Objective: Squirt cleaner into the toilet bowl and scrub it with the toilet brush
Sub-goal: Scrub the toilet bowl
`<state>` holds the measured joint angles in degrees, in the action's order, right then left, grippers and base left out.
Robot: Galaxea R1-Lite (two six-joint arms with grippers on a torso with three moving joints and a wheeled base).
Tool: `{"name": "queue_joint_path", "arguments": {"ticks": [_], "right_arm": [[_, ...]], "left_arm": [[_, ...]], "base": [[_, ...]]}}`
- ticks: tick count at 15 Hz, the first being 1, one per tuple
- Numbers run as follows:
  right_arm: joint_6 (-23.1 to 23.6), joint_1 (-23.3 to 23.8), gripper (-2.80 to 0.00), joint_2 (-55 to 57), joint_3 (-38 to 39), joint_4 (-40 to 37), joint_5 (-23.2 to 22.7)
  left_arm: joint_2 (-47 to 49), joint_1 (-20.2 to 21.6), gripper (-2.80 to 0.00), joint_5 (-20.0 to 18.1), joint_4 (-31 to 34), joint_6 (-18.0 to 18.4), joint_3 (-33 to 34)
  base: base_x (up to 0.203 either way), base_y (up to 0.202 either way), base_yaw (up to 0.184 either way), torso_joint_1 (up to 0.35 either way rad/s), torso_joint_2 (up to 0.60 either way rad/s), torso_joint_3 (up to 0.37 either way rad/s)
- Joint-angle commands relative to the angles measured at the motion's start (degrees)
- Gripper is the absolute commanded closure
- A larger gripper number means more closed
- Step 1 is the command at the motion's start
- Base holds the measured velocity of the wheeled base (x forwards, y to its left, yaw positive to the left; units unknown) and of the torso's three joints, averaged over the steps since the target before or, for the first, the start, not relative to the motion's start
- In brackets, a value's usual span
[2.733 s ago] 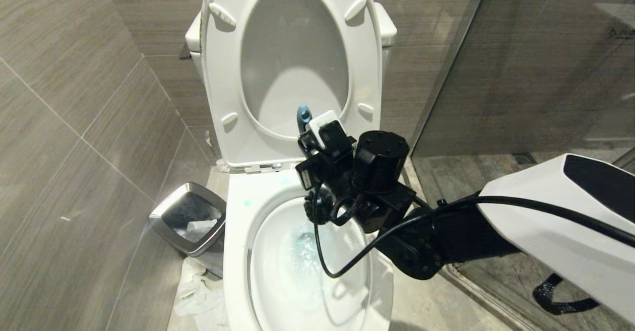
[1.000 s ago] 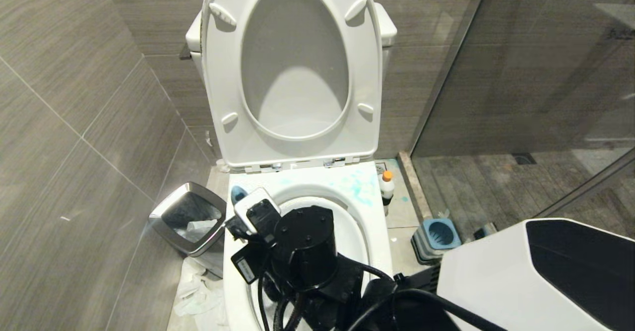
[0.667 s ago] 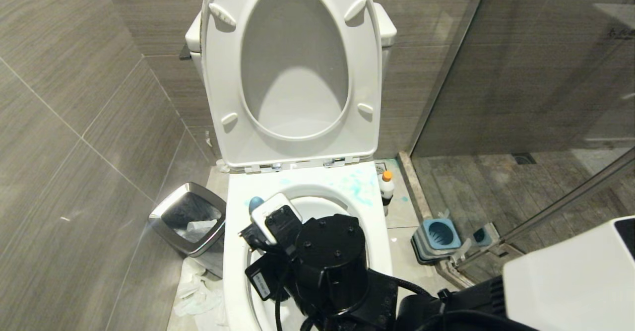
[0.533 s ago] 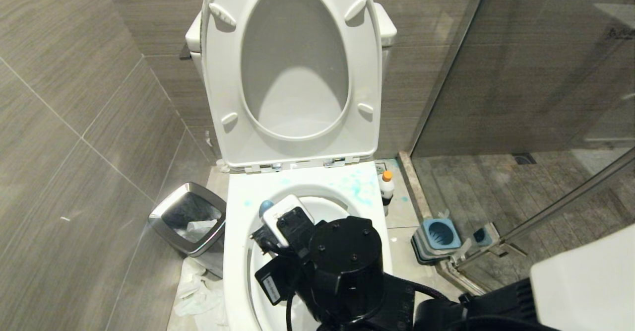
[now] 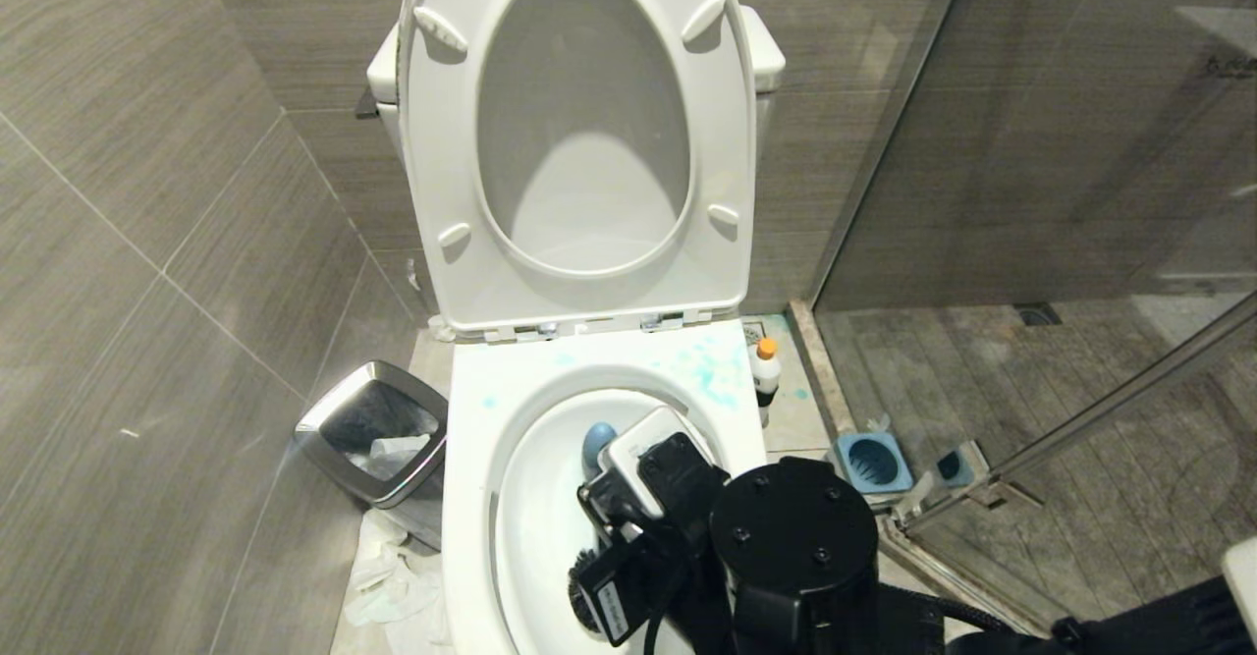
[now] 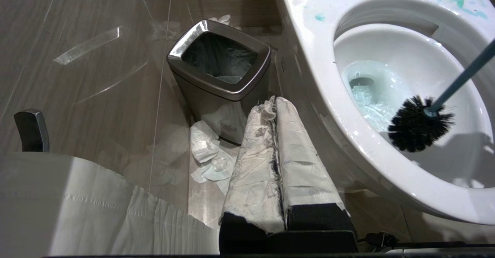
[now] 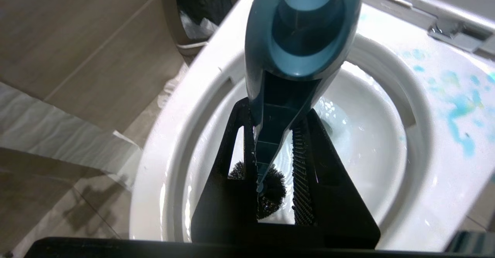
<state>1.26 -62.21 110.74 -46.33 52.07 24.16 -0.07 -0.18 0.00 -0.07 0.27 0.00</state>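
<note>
The white toilet bowl [image 5: 469, 478] stands open with seat and lid raised. My right gripper [image 7: 276, 113] hangs over the bowl, shut on the blue-grey handle of the toilet brush [image 7: 297, 49]. The handle's rounded tip [image 5: 597, 442] sticks up beside my wrist. The black bristle head [image 6: 420, 123] sits low inside the bowl against the near wall, next to teal-tinted water. The cleaner [image 5: 766, 370], a small white bottle with an orange cap, stands on the floor right of the toilet. My left gripper [image 6: 270, 105] is shut and empty, parked low between bin and bowl.
A steel square waste bin [image 5: 373, 429] stands left of the toilet, with crumpled tissue [image 5: 393, 576] on the floor before it. The blue-grey brush holder [image 5: 869, 461] sits right of the toilet by the glass shower partition [image 5: 982, 144]. Teal splashes [image 5: 712, 370] mark the bowl's back rim.
My right arm has carried the brush from the bowl's left rim toward its middle and right. The brush holder, earlier in plain view, is now partly covered by the arm. The left arm is still.
</note>
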Motion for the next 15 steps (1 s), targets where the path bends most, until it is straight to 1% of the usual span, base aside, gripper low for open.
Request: {"name": "queue_joint_path", "arguments": {"ticks": [1,2,5,10,12,15], "right_arm": [[-0.9,0.04,0.0,-1.9,1.98,0.36,3.15],[-1.82,0.35,0.0,-2.2,2.29,0.32,4.55],[-1.96,2.02,0.0,-3.86,4.45,0.32,5.19],[-1.78,7.96,0.0,-4.82,4.17,0.48,6.01],[-1.3,10.78,0.0,-4.58,3.9,2.07,6.07],[0.28,13.52,0.0,-2.29,2.75,6.01,5.88]], "left_arm": [[0.07,0.01,0.0,0.0,-0.01,0.0,0.0],[0.07,0.01,0.0,0.0,-0.01,0.0,0.0],[0.07,0.01,0.0,0.0,-0.01,0.0,0.0],[0.07,0.01,0.0,0.0,-0.01,0.0,0.0],[0.07,0.01,0.0,0.0,-0.01,0.0,0.0],[0.07,0.01,0.0,0.0,-0.01,0.0,0.0]], "base": [[0.0,0.0,0.0,0.0,0.0,0.0],[0.0,0.0,0.0,0.0,0.0,0.0],[0.0,0.0,0.0,0.0,0.0,0.0],[0.0,0.0,0.0,0.0,0.0,0.0],[0.0,0.0,0.0,0.0,0.0,0.0],[0.0,0.0,0.0,0.0,0.0,0.0]]}}
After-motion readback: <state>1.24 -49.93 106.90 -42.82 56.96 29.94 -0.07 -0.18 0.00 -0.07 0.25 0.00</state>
